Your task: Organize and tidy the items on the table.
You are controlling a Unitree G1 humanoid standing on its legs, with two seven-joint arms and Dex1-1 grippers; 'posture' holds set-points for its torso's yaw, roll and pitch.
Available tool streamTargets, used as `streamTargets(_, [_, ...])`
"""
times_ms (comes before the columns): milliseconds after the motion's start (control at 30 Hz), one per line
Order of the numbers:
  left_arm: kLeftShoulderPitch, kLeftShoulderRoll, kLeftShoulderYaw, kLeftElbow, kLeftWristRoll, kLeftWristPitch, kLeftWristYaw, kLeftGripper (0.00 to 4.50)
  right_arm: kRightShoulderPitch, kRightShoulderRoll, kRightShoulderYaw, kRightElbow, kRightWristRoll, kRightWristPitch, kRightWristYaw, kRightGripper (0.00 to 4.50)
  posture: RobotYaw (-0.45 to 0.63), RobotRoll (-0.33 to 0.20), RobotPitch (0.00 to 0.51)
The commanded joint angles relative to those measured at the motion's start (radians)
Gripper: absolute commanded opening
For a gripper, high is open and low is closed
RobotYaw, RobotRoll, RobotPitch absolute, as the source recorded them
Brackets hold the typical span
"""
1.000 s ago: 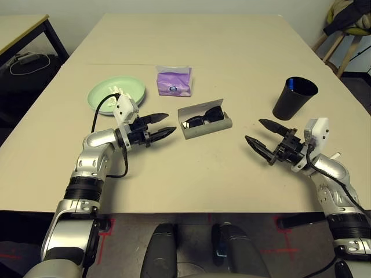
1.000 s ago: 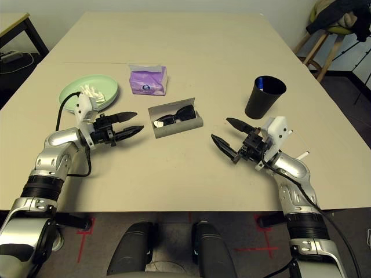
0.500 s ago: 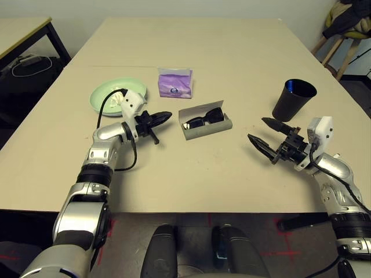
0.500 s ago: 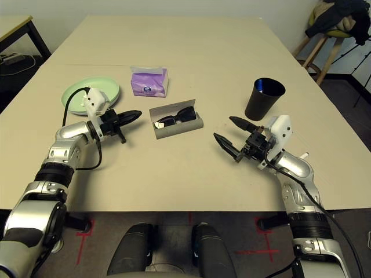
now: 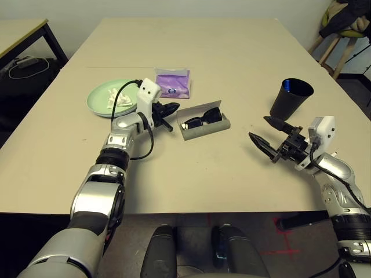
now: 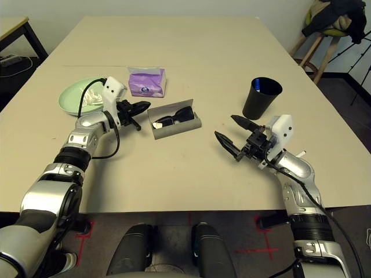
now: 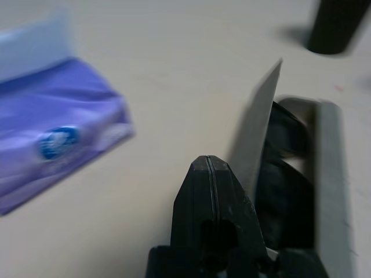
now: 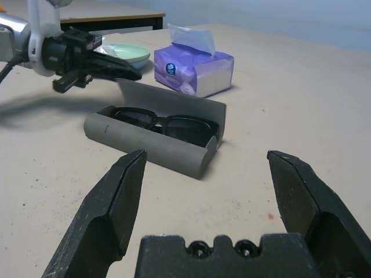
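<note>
The grey-tan glasses case (image 5: 204, 126) lies open mid-table with the black sunglasses (image 5: 202, 117) inside. My left gripper (image 5: 171, 108) is shut and empty, its tips just off the case's left end, beside the raised lid (image 7: 261, 127). Behind that arm, the pale-green plate (image 5: 104, 98) holds crumpled white tissue (image 5: 120, 98). The black cup (image 5: 291, 98) stands upright at the right. My right gripper (image 5: 259, 127) hovers open in front of the cup, pointing at the case (image 8: 151, 147). A small white marker tip (image 6: 302, 153) pokes out beside my right forearm.
A purple tissue pack (image 5: 172, 83) sits behind the case, close to the plate. A smaller table with black legs (image 5: 23, 32) stands at the far left, and a stool with clothes (image 5: 348, 29) at the far right. Bare tabletop (image 5: 191, 168) stretches in front of the case.
My left gripper has shut and travelled right and away from me, from the open table to the case's left end. The right gripper has barely moved and stays open.
</note>
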State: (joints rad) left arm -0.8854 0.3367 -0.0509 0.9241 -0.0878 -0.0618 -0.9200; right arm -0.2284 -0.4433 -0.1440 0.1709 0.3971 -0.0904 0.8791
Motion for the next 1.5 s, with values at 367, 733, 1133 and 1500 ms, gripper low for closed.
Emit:
streamTargets(367, [0.166,0.067,-0.103,-0.205,0.024,0.097,-0.263,0.02,0.0,-0.023,-0.014,-0.02,0.005,0.032,-0.023,4.5,0.09,0.0,0.082])
streamTargets(733, [0.173,0.017,-0.007,-0.338,-0.142,0.09,-0.314,0.4,-0.073,-0.076,-0.006,-0.027,0.02,0.129,-0.002,4.5,0.09,0.0,0.078])
streamTargets(1133, [0.222,0.017,-0.038,-0.53,-0.215,0.132,-0.407,4.46,-0.189,-0.335,0.107,0.044,-0.035,0.185,0.362,4.5,0.09,0.0,0.08])
streamTargets(1500, [0.211,-0.008,-0.042,-0.517,-0.217,0.119,-0.396,4.46,-0.417,-0.553,0.341,0.296,-0.316,-0.055,0.706,4.5,0.08,0.0,0.077])
